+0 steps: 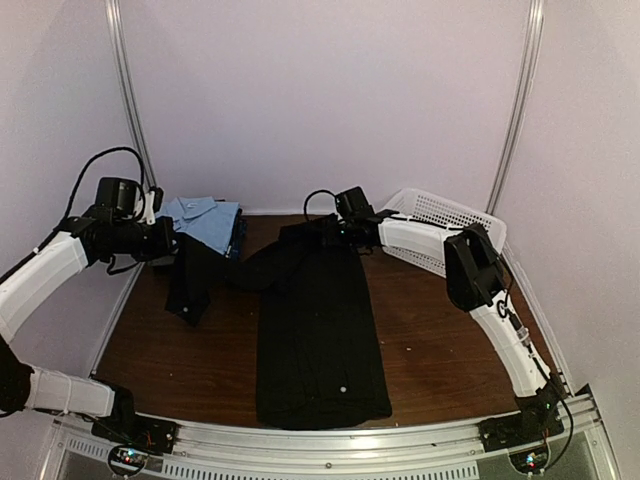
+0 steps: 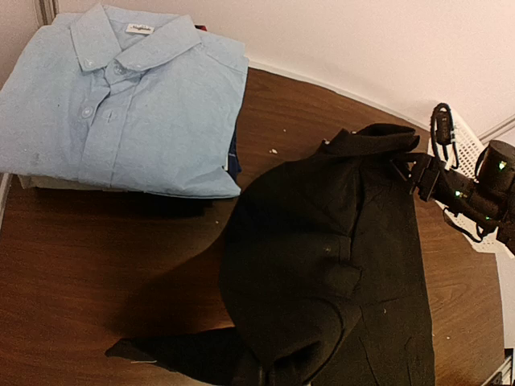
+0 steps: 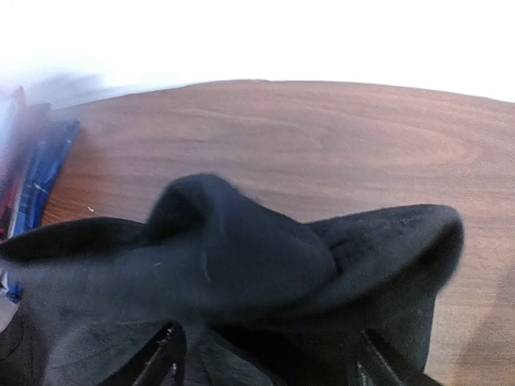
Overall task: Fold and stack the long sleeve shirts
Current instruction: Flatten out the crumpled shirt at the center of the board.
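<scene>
Evidently mid-fold; black shirt lies flat at table centre; left gripper pinches its sleeve, raised at left; right gripper spread round far collar; nxt: lay sleeve across body w/o dragging.

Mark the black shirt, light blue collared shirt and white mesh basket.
black shirt (image 1: pixel 320 330): top external view, middle of its flat body.
light blue collared shirt (image 2: pixel 121 112): left wrist view, button placket.
white mesh basket (image 1: pixel 440 212): top external view, perforated wall.

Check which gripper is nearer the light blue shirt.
Left. The left gripper sits beside the light blue shirt; the right gripper is farther, at the black shirt collar.
</scene>
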